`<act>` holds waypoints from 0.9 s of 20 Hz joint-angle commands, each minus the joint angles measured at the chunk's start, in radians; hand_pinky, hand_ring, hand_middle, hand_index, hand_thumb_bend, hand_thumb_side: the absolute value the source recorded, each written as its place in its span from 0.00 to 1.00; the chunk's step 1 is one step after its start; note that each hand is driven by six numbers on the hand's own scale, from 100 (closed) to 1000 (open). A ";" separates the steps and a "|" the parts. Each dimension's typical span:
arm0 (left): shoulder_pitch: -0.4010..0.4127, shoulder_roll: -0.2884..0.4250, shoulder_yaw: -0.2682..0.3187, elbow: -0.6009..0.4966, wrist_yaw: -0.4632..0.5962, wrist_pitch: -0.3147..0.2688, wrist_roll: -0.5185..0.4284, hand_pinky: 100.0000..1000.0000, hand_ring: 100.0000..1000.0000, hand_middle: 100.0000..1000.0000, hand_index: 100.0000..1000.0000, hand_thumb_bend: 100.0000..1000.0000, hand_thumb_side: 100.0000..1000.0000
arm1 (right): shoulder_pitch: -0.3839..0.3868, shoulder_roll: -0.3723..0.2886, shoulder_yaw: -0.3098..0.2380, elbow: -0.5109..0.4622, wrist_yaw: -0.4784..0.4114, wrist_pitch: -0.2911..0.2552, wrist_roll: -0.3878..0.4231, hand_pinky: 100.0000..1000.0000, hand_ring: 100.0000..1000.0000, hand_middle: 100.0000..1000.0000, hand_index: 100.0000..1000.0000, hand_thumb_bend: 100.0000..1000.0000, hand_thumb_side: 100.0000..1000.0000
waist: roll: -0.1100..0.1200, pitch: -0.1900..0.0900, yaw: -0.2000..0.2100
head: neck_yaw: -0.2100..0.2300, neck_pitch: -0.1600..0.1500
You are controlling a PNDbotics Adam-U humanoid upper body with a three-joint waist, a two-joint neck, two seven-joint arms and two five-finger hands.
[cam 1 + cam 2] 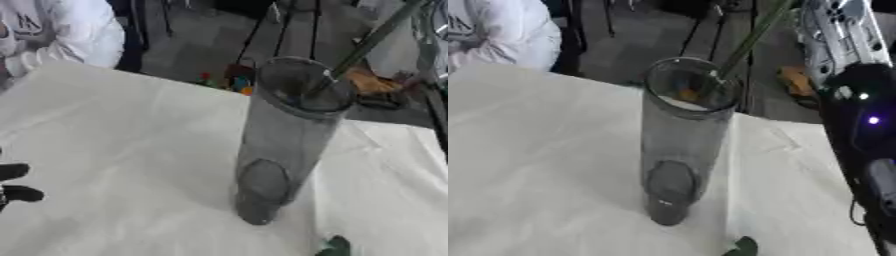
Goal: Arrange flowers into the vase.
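A tall clear glass vase [280, 140] stands upright on the white tablecloth [114, 150], near the middle. A long green flower stem [372, 40] slants down from the upper right, its lower end inside the vase's mouth. My right arm [859, 125] rises along the right edge, black with a silver part [842, 30] near the top beside the stem. How that hand's fingers stand does not show. Only dark fingertips of my left hand [17, 182] show at the left edge, straight and holding nothing. A small green leaf [744, 246] lies at the front edge.
The table's far edge [175, 82] runs aslant just behind the vase. Beyond it, on the dark floor, lie small colourful things [229, 80] and an orange object [372, 82]. Bare cloth spreads left of the vase.
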 commanded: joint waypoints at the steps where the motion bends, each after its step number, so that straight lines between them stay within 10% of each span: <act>1: -0.011 -0.003 -0.003 -0.018 -0.005 0.000 -0.004 0.49 0.63 0.68 0.91 0.26 1.00 | -0.014 -0.024 -0.003 -0.002 -0.042 0.024 -0.036 0.00 0.00 0.00 0.00 0.00 0.54 | 0.008 -0.020 0.002 | -0.004 -0.007; 18: -0.016 -0.006 -0.005 -0.018 -0.007 0.001 -0.005 0.49 0.63 0.68 0.92 0.26 1.00 | -0.005 -0.018 0.008 0.014 -0.032 0.058 -0.071 0.00 0.00 0.00 0.00 0.00 0.55 | 0.004 -0.007 0.010 | -0.014 -0.031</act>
